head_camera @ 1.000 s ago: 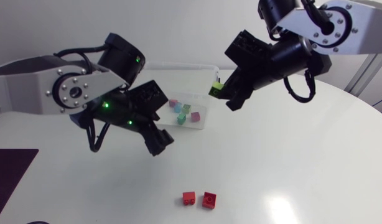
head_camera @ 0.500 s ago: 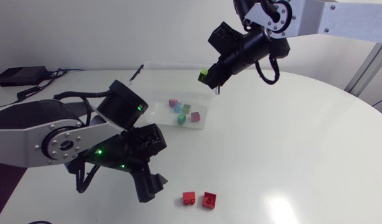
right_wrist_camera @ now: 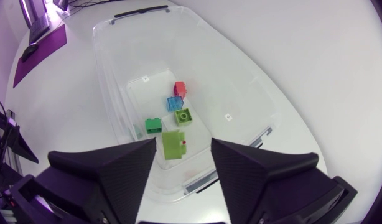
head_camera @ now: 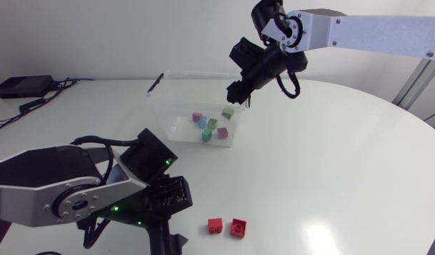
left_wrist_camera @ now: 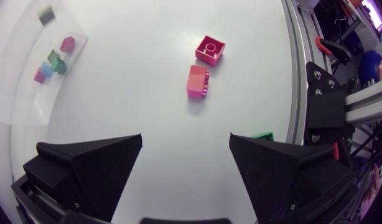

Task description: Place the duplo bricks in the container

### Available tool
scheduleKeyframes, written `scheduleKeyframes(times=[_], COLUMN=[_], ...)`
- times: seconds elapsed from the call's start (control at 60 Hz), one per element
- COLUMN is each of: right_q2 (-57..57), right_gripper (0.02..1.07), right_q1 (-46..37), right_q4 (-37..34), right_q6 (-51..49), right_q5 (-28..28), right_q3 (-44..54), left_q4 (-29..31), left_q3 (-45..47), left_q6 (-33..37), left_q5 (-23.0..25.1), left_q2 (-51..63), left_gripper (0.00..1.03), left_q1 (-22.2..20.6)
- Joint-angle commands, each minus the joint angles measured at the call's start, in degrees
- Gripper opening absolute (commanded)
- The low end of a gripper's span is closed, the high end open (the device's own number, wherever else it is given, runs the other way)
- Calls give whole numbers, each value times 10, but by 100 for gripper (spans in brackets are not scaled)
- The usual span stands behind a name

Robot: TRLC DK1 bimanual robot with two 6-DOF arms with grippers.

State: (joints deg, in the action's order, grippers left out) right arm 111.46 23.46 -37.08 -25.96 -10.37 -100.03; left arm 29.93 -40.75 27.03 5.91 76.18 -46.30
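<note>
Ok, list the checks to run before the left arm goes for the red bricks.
1. Left pincer open: ok.
2. Square red brick and longer red brick ahead of it, lying apart: ok.
3. Longer one upright: not ok, it lies on its side.
4. Right pincer open, over the container: ok.
5. Lime brick settled in the container: cannot tell.
</note>
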Motion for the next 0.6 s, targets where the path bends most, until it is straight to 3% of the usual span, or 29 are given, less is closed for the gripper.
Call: scheduleKeyframes(times=[0.0, 0.167, 0.583], right_q2=[-2, -44, -205], right_gripper=[103, 103, 103], right_q1=[-8, -9, 6], right_q4=[11, 17, 54], right_q6=[13, 12, 1], right_q5=[4, 5, 7], right_q3=[-5, 33, 242], left_q4=[1, 4, 47], left_q3=[19, 27, 30], left_q6=[-7, -26, -60], left_q5=[2, 2, 25], left_q2=[-2, -1, 20], left_gripper=[98, 98, 97], left_q1=[-15, -40, -81])
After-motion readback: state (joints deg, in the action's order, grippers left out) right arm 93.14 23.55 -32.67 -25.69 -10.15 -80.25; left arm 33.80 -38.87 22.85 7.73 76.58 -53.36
